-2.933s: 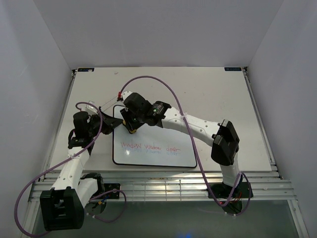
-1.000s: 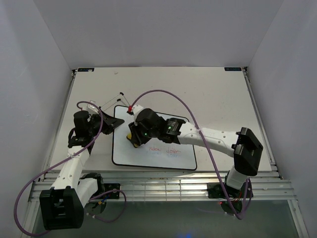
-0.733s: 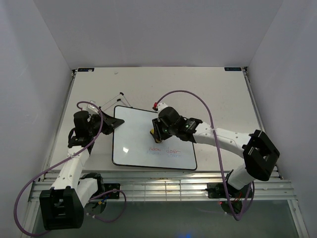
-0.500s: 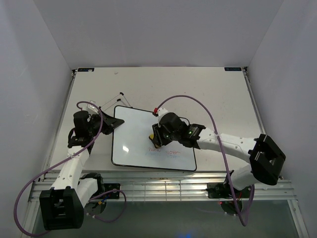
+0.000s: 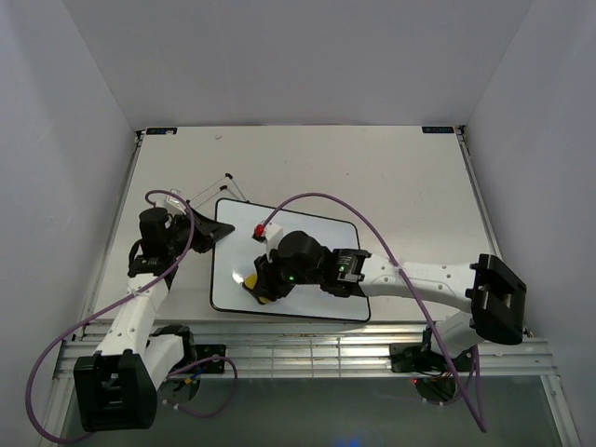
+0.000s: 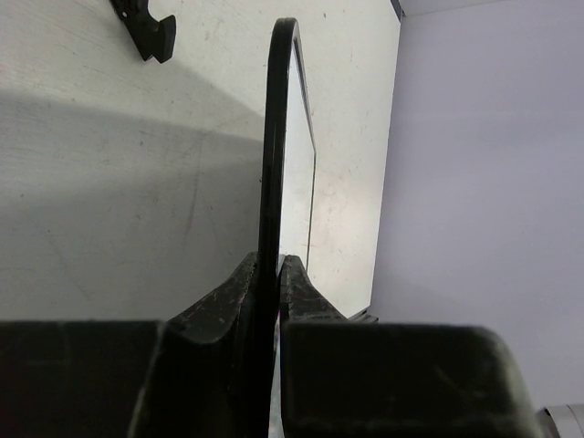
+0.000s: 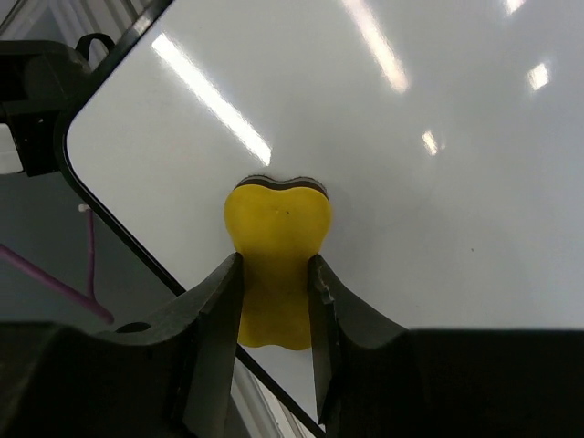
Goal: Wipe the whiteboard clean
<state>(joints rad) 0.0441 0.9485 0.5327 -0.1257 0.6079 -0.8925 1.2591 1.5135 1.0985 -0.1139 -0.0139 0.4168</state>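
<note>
L arm (image 5: 140, 312) at far left, reaching fwd. The left jaws are clamped tight on the whiteboard (image 5: 321, 244). L wrist cam shows the board edge-on, with its thin black rim (image 6: 274, 137) pinched between both fingers (image 6: 228, 306) and no gap visible. Rim runs straight out ahead of the left jaws, and the glossy face shows as a sliver on its R side. Small black part (image 6: 148, 32) lies on the tabletop (image 6: 109, 192), ahead of the left jaws and left of the rim, apart from it. In top cam the grip is at the board's far-left corner area. Board sits mid-tabletop, skewed, and spans from the left jaws to past the right jaws.

The right jaws are part open and hold a yellow eraser (image 7: 278, 260). One finger (image 7: 208, 328) is on each side, touching its flanks. Eraser sticks out ahead of the right jaws with its far end on the board face (image 7: 429, 182); a thin dark layer shows at that end. Board's rounded corner w/ black frame (image 7: 68, 151) is near, ahead-left of the right jaws. Glare streaks on the board ahead and to the R. Purple cable (image 7: 55, 285) is off the board, left of the right jaws. Top cam: the right jaws are over the board's near-left part, w/ bits of yellow showing under them. R arm (image 5: 419, 277) stretches in from the right, along the board's near edge.
</note>
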